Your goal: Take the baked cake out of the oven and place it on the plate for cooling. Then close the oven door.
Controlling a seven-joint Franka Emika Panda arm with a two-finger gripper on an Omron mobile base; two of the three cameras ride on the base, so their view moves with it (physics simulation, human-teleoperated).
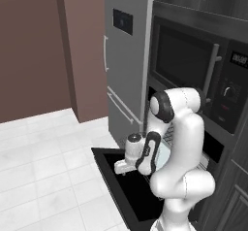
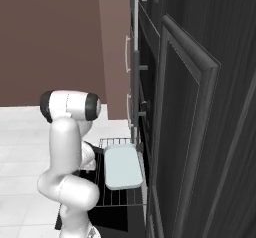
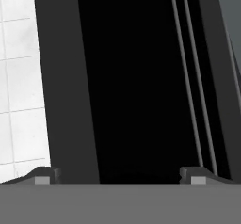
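The oven door (image 1: 109, 189) lies open and flat, a wide black panel low in front of the oven (image 2: 142, 132). My gripper (image 1: 121, 171) hangs just above the door, pointing down at it. Its jaws are open with nothing between them. In the hand view my gripper (image 3: 120, 178) looks straight onto the door's dark glass (image 3: 136, 77), and each fingertip (image 3: 42, 177) stands well apart from the other. A pale rectangular tray (image 2: 121, 166) rests on the wire rack (image 2: 112, 197) pulled out over the door. The cake and the plate are out of view.
A black microwave (image 1: 186, 60) with a vertical handle sits above the oven. A grey fridge (image 1: 127, 55) stands to its left. White floor tiles (image 1: 43, 176) spread left of the door. Dark cabinet fronts (image 2: 200, 132) rise close on the right.
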